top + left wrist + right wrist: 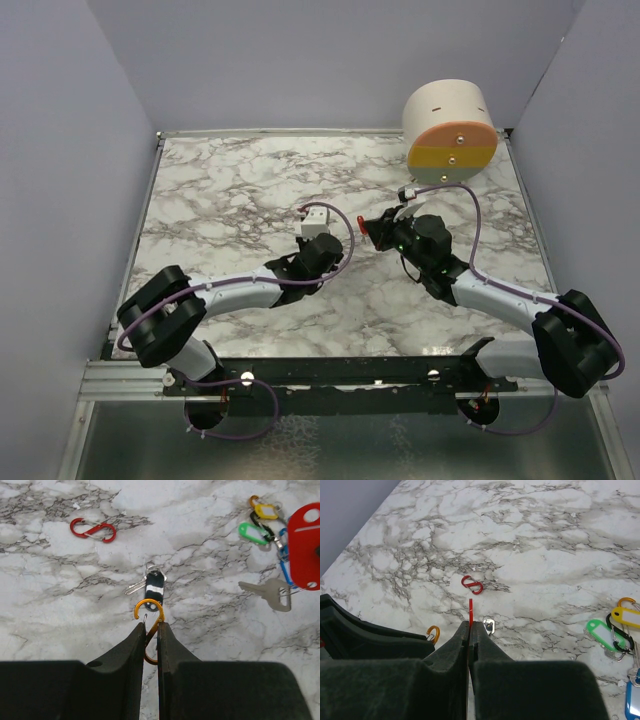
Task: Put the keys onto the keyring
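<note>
Marble tabletop (230,190), white with grey veining, glossy, and both arms reach over the middle of it. The left gripper (151,630) has its matte black pads pinched nearly together on the orange S-clip (148,601) of the keyring. That clip is thin bent wire, its long axis running straight out past the fingertips, upper hook free, lower loop trapped between the pads.

Just beyond the hook lies a black key tag (154,587) with a white strip across it, small silver keys fanned to its left.

The right gripper (470,626) is clamped tight on the red key tag (304,537), a flat rounded plastic plate with a hole near its top. From the right wrist it shows edge-on, a thin upright sliver. At its lower edge is a plain silver key (267,591), blade pointing left, a thin wire ring running between them.

Clustered nearby are a green key tag (252,532), a yellow key tag (265,511) and a blue clip (285,567). Off alone, well apart, the red S-clip (93,529) lies flat, long axis roughly across the left wrist view. No writing is legible on any tag.
</note>
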### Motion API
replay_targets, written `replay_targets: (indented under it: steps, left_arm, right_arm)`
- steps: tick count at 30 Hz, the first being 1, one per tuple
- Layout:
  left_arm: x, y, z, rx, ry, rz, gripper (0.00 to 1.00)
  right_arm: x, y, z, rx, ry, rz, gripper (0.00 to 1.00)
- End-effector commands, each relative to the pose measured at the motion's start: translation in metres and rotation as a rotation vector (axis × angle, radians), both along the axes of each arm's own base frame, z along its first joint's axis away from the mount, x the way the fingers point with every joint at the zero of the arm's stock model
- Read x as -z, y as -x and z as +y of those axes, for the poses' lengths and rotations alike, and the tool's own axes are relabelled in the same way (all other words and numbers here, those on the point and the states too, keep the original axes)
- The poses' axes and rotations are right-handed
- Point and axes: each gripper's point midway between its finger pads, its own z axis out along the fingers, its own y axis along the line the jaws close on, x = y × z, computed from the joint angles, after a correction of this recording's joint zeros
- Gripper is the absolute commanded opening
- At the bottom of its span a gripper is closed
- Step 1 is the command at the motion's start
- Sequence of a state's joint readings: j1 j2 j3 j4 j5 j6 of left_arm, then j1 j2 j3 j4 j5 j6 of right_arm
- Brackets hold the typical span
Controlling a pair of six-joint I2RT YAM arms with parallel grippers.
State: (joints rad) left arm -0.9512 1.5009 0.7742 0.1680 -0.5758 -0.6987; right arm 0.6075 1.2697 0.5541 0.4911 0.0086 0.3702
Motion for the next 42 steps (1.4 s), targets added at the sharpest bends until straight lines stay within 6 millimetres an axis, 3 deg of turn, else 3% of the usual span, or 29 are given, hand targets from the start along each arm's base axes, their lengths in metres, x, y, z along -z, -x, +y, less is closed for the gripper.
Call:
replay_targets:
  steps: [1,5,17,20,26,42]
  left_arm:
    - [0.025,0.007,0.019,-0.046,-0.095,0.058,0.04]
    - [0.045,0.015,0.031,-0.054,-0.142,0.103,0.07]
    - [0.073,0.018,0.048,-0.049,-0.21,0.181,0.15]
    - [0.078,0.019,0.048,-0.036,-0.205,0.2,0.21]
    - [0.083,0.019,0.048,-0.026,-0.198,0.219,0.43]
    - [0.093,0.018,0.052,-0.037,-0.219,0.235,0.43]
  right_arm:
    - [-0.014,-0.004,-0.002,0.024,-0.014,-0.041,0.01]
    - [-0.014,-0.003,-0.002,0.02,-0.007,-0.042,0.01]
    - [-0.011,-0.004,-0.002,0.018,0.008,-0.043,0.01]
    - [-0.01,-0.004,-0.002,0.016,0.011,-0.04,0.01]
    - [-0.009,-0.004,-0.002,0.014,0.016,-0.041,0.01]
    - [-0.009,-0.003,-0.002,0.013,0.021,-0.041,0.01]
